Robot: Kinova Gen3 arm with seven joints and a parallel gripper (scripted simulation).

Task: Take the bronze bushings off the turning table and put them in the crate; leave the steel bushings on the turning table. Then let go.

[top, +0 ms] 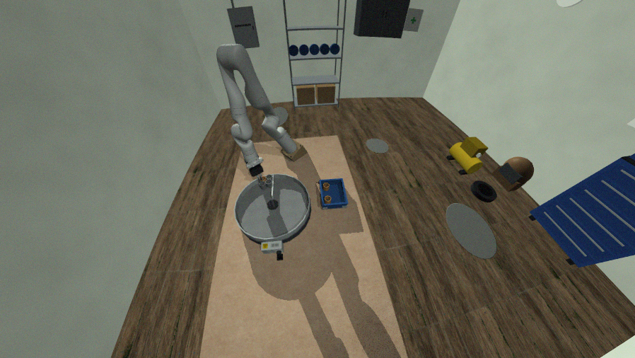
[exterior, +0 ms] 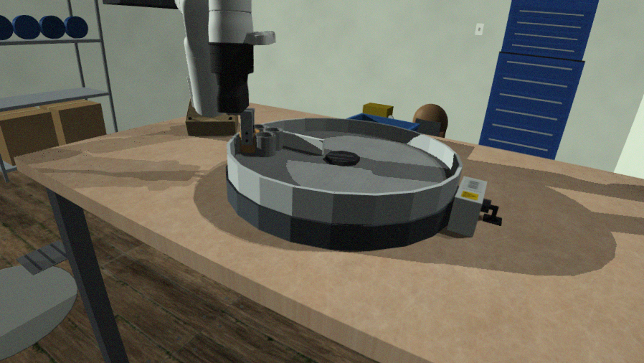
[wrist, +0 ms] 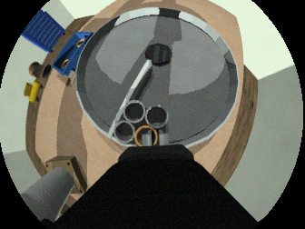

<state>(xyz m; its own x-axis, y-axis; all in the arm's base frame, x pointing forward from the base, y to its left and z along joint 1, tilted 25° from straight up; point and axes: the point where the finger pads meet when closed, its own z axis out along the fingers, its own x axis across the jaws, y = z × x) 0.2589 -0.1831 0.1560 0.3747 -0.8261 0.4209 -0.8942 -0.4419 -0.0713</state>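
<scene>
My gripper (top: 260,179) (exterior: 247,145) (wrist: 155,134) points down inside the back edge of the turning table (top: 255,220) (exterior: 310,200) (wrist: 200,54). It is shut on the wall of a bronze bushing (exterior: 248,148) (wrist: 136,131), one finger inside the ring and one outside. Whether the bushing is clear of the surface I cannot tell. Three steel bushings stand close beside it, one (exterior: 267,145) (wrist: 167,116) nearest the outer finger. The blue crate (top: 335,206) (exterior: 394,121) stands right of the turning table in the top view. Two bronze bushings (top: 326,186) (top: 327,199) are in it, along its left side.
A thin pale guide arm (top: 272,189) (exterior: 302,140) (wrist: 137,84) runs from the dark hub (top: 272,204) (exterior: 342,158) (wrist: 158,54) to the rim, beside the steel bushings. The turning table's raised rim surrounds the bushings. A control box (top: 271,246) (exterior: 466,209) sits at its front side.
</scene>
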